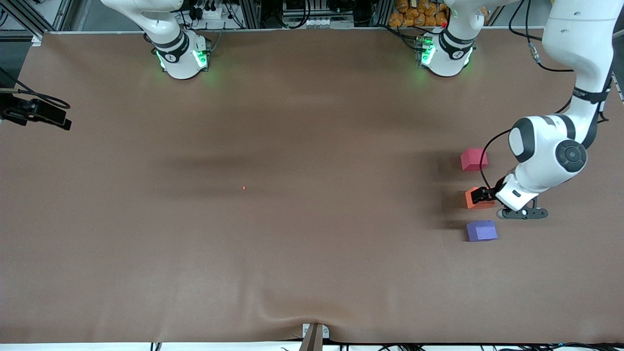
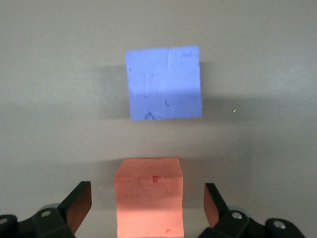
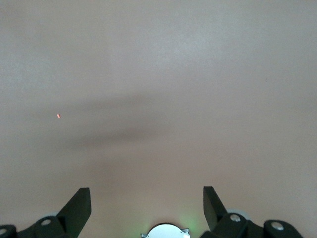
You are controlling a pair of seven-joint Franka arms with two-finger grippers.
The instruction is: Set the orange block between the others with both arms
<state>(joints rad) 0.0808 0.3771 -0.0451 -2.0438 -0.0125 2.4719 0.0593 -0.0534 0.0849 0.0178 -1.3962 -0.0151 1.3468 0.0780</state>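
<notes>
Two white arms stood at a brown table. One, the left arm, reached down toward its own end of the table, its left gripper above the orange block with fingers spread and clear gaps on both sides of the cube, so the block sat released on the table. That orange block lay between the others: the pinkish-red cube farther from the front camera and the purple cube nearer to it, all three apart in a rough line. Up over bare table, the right gripper waited with its fingers wide apart and nothing between them. One tiny orange speck lay near the table's middle
</notes>
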